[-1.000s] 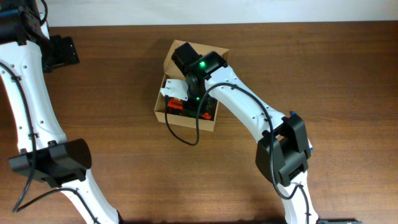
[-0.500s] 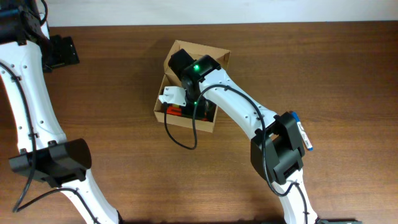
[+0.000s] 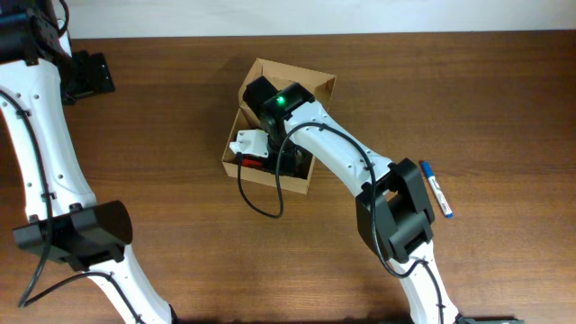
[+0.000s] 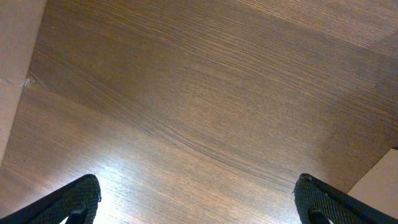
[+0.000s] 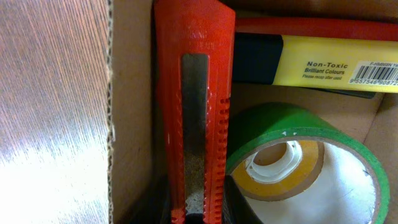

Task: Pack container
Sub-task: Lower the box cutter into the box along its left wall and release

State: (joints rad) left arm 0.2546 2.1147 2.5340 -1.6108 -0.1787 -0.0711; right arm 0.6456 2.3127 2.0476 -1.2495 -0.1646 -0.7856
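Two arms are on the rig, but only one is at work. My right gripper is down inside the small tan cardboard box, which sits on the desk toward the far edge, a little left of the middle, with its flap lid standing open so I can reach in. The jaws are drawn narrow on the end of a red plastic utility knife. I judge the knife is being laid flat along one box wall to use the slim gap beside the green roll of tape. A yellow marker with black print lies across the far end. My left gripper hangs spread wide over bare wood near the desk's far left corner, parked clear. A blue-capped white pen lies well right of the box, probably next to pack.
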